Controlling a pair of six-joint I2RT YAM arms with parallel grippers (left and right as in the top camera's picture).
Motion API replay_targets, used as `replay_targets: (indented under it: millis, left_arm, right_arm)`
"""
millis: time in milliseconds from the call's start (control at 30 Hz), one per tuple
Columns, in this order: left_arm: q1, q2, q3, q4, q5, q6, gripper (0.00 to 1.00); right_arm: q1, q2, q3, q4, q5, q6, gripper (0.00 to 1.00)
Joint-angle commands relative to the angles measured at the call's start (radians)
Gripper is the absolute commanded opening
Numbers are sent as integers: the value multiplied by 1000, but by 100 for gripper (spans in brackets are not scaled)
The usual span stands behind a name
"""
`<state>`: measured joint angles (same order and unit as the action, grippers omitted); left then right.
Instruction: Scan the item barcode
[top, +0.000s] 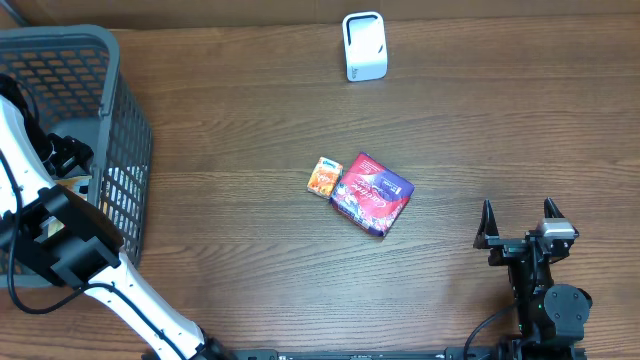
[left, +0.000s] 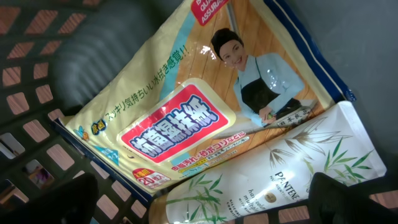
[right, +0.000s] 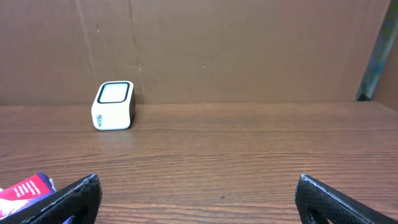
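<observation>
My left claw (left: 211, 202) gapes wide over the yellow plastic packet (left: 180, 124) in the grey mesh basket (top: 130, 150), upper left, poised to lift it for the white box scanner (top: 363, 45); my right claw (top: 518, 215) idles wide, lower right.

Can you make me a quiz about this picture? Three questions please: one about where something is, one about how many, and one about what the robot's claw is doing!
1. Where on the brown wooden table does the small white box-shaped scanner stand?
A. right in the middle
B. at the far edge, alone
C. at the near edge

2. How many packets lie in the middle of the table?
A. two
B. five
C. none

3. How do the jaws of the right gripper stand?
A. shut on a packet
B. open, holding nothing
C. shut on the scanner

Answers:
1 B: it stands by itself up against the back wall.
2 A: a small orange packet and a purple-and-red packet lie side by side.
3 B: its fingers are wide apart, with only bare table between them.
</observation>
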<state>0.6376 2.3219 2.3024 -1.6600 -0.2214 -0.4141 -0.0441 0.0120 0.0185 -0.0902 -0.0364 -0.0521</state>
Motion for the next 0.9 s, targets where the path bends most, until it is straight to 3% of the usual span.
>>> replay_targets:
  millis: [0, 367, 867]
  left_arm:
    - [2, 14, -19, 0, -14, -30, 100]
    - [1, 14, -130, 35, 32, -39, 100]
    - [1, 14, -253, 244, 31, -35, 100]
  right_arm:
    - [-1, -9, -10, 7, 6, 2, 100]
    - [-1, -9, -10, 6, 6, 2, 100]
    - [-1, -9, -10, 6, 6, 2, 100]
